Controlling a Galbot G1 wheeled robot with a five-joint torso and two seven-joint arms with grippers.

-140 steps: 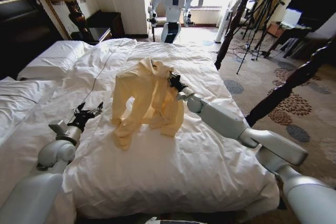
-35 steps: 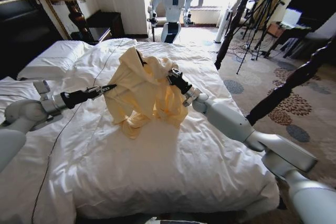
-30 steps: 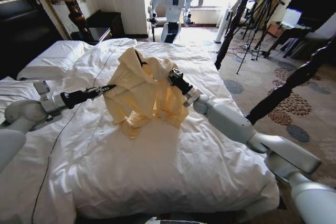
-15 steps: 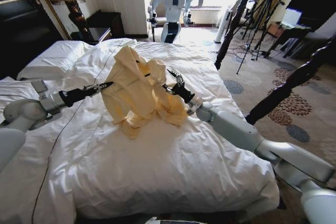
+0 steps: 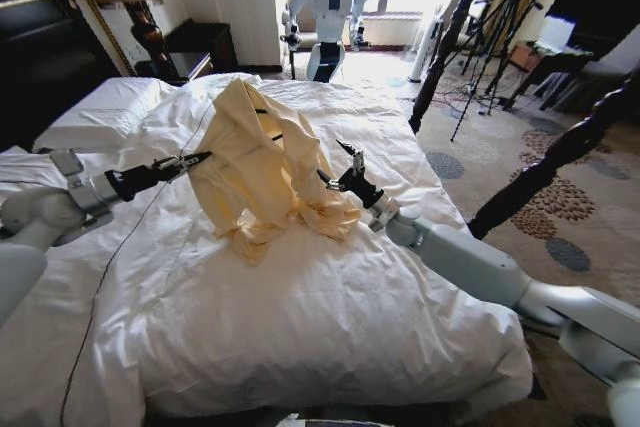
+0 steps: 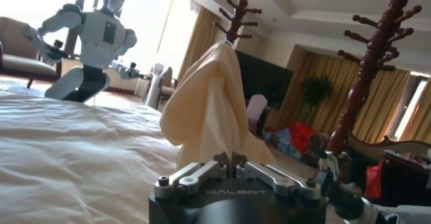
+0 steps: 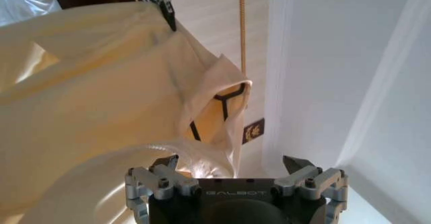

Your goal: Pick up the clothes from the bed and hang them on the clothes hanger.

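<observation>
Right hand (image 5: 348, 173) now spread, off shirt (image 5: 262, 162), left hand (image 5: 196, 159) pinching it higher

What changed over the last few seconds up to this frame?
The left gripper came in, shut on the shirt and lifted its upper part. The right gripper let go, opened and drew back. The hanger stayed inside the shirt, whose lower part still rests on the duvet.

The right hand (image 5: 348, 173) no longer grips the clothes (image 5: 262, 162); its fingers now stand spread, drawn back beside the shirt's lower folds. The left hand (image 5: 195, 159), which lay low on the bed (image 5: 330, 327) earlier, is up at the shirt's side, pinching the fabric. The shirt stands taller, and the clothes hanger (image 7: 219, 108) shows inside it.
</observation>
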